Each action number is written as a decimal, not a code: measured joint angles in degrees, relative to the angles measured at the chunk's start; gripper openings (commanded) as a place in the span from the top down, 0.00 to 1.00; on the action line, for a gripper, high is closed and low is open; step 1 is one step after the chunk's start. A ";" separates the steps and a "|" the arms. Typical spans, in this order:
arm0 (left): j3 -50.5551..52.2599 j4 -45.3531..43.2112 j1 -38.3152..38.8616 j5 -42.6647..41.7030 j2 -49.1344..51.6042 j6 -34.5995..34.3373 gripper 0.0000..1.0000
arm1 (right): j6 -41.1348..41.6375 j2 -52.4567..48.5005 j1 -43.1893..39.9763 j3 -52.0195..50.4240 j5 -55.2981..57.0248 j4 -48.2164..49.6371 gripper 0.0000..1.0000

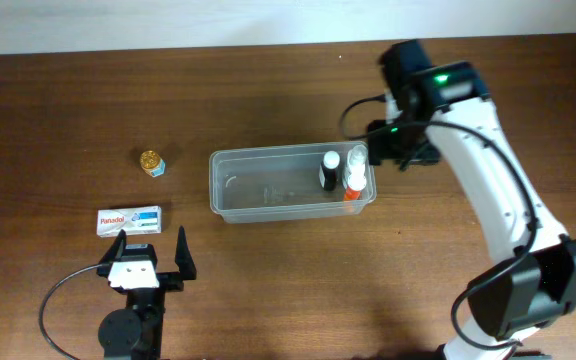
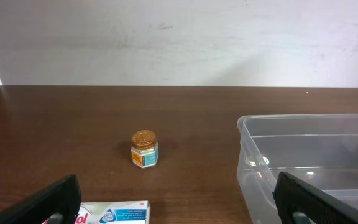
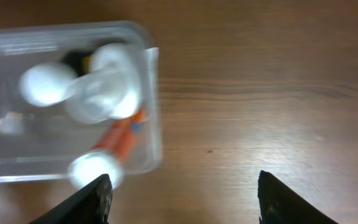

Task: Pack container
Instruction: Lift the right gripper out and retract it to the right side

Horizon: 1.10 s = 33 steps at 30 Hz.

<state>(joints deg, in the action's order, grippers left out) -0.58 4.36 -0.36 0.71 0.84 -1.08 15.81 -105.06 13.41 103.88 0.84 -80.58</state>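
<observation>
The clear plastic container (image 1: 268,185) sits mid-table. At its right end stand a black bottle with a white cap (image 1: 328,172), a white bottle (image 1: 357,160) and an orange bottle with a white cap (image 1: 353,187). They show blurred in the right wrist view (image 3: 98,90). My right gripper (image 1: 408,150) is open and empty, just right of the container's right end. My left gripper (image 1: 150,255) is open and empty at the front left. A white and blue Panadol box (image 1: 129,220) lies just beyond it (image 2: 114,213). A small jar with a gold lid (image 1: 152,162) stands left of the container (image 2: 144,148).
The container's left wall and rim show in the left wrist view (image 2: 253,155). A pale wall (image 1: 168,25) runs along the table's far edge. A black cable (image 1: 63,290) loops by the left arm's base.
</observation>
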 measured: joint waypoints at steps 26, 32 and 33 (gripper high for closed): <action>0.00 0.00 0.00 0.00 0.00 0.00 0.01 | 0.68 0.00 -36.15 -11.06 0.68 4.90 0.02; 0.00 -0.04 0.00 0.00 0.00 0.00 0.01 | 0.68 0.00 -44.50 -11.06 0.68 4.26 0.01; 0.00 -0.04 0.00 0.00 0.00 0.00 0.01 | 0.66 0.00 -45.46 -11.06 0.70 4.26 0.02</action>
<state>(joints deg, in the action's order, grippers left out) -0.58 4.32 -0.36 0.71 0.84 -1.08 16.47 -105.06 -32.05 92.82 1.54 -76.31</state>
